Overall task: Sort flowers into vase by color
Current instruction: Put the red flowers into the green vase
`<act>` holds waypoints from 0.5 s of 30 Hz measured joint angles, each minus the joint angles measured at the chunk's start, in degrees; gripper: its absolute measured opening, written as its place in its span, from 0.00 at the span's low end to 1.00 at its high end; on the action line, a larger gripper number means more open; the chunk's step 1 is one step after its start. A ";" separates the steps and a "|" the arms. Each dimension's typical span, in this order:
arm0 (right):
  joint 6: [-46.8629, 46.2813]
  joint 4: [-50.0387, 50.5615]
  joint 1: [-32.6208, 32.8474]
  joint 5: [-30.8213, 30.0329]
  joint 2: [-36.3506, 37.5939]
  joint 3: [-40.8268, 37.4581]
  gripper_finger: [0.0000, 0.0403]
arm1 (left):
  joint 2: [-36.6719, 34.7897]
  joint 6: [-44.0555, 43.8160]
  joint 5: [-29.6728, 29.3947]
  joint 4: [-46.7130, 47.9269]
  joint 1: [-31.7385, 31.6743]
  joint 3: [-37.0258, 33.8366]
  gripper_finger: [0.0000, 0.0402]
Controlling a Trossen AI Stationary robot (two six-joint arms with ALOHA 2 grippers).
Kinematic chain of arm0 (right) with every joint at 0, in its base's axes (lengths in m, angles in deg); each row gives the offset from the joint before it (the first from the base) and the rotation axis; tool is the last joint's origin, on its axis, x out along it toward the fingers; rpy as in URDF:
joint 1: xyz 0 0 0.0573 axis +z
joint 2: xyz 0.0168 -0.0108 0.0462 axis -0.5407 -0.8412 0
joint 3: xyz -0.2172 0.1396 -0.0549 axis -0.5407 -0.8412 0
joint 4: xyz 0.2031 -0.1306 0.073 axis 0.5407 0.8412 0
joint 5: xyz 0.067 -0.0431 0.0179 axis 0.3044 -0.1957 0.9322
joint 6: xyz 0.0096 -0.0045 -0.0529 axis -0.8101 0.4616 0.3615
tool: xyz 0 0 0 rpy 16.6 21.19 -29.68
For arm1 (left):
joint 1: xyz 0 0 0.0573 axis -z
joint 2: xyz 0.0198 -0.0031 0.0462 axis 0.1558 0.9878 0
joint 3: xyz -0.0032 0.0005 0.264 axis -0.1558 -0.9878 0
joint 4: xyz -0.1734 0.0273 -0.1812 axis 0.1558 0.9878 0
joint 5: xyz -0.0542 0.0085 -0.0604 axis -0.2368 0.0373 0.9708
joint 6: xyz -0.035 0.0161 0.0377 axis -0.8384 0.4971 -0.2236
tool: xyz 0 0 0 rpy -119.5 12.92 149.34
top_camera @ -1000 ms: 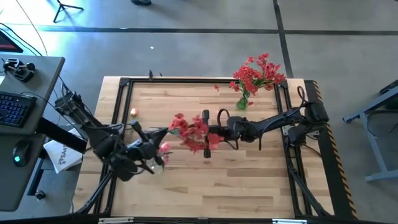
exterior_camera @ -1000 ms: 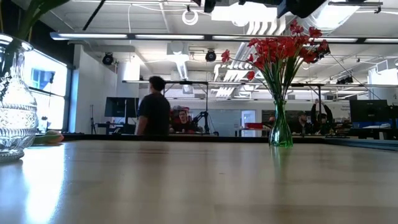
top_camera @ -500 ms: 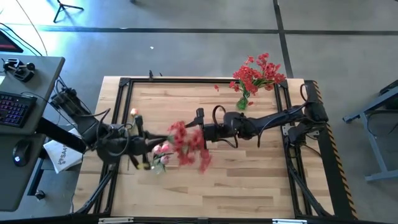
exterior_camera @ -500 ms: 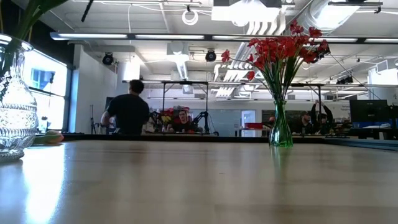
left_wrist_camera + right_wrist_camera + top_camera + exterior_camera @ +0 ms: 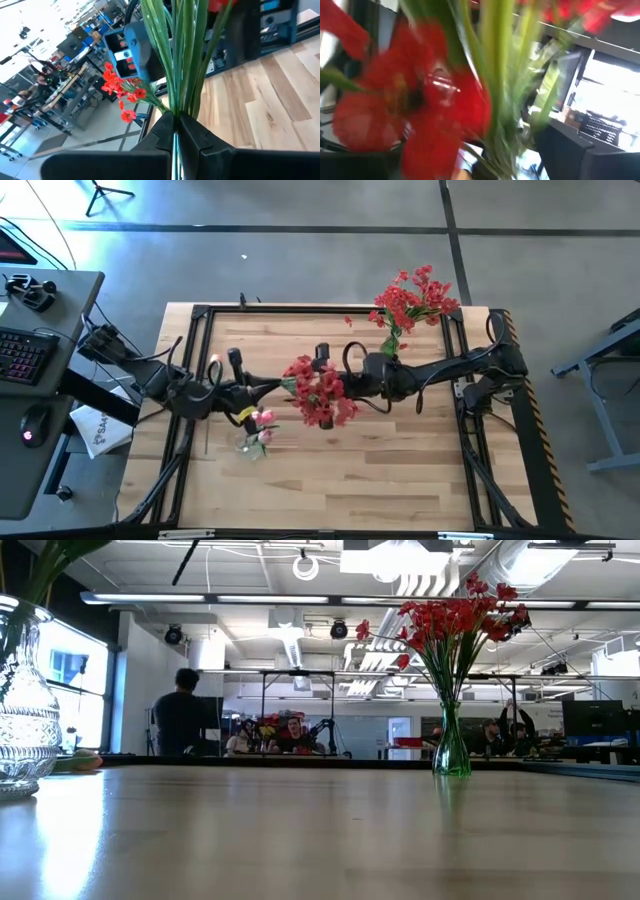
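Meeting near the middle of the high view, both arms reach toward a bunch of red flowers [image 5: 322,392] held above the wooden table [image 5: 400,460]. The left gripper [image 5: 262,388] comes in from the left of the frame; its wrist view shows the two dark fingers [image 5: 162,131] pressed together on a bundle of green stems [image 5: 182,60], a detail the overhead picture cannot resolve. The right gripper [image 5: 345,385] enters from the right, touching the blossoms' right side; its fingers are partly spread, and the right wrist view is filled by blurred red petals [image 5: 415,105] and green stems [image 5: 495,65].

Just below the left gripper in the high view stands a clear glass vase [image 5: 252,446] with pink flowers [image 5: 263,420]; the low view shows this vase's ribbed glass body [image 5: 22,725] and green leaves at the left edge of the frame. A green vase [image 5: 390,343] of red flowers [image 5: 412,298] stands at the table's upper right in the high view, and the low view shows it upright at right of centre [image 5: 451,745], with its blossoms [image 5: 450,612] spreading above.

Beyond the table, only the low view shows a person [image 5: 186,720] standing in the room, left of centre.
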 joint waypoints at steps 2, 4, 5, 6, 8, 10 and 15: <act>-0.11 0.11 0.04 0.33 0.00 0.43 0.55 | 0.00 -0.02 1.38 0.01 -0.79 0.00 0.00; 0.00 0.03 -0.02 0.16 0.00 0.73 0.50 | 0.00 0.00 2.65 -0.04 -1.37 0.00 0.01; 0.04 -0.05 -0.11 0.04 0.00 0.75 0.47 | 0.00 -0.02 3.14 -0.11 -1.70 0.00 0.01; 0.04 -0.07 -0.21 -0.03 0.00 0.75 0.43 | 0.00 -0.07 3.75 -0.13 -2.04 0.00 0.02; -0.22 0.06 -0.49 -0.13 0.00 0.75 0.35 | 0.00 -0.70 5.54 -0.06 -2.62 0.00 0.05; -0.37 0.04 -0.80 -0.14 0.00 0.75 0.26 | 0.00 -1.47 7.56 -0.01 -3.31 0.00 0.09; -0.06 2.61 -1.14 -3.77 0.66 0.75 0.04 | 0.00 -1.59 6.88 3.13 -4.26 0.00 0.21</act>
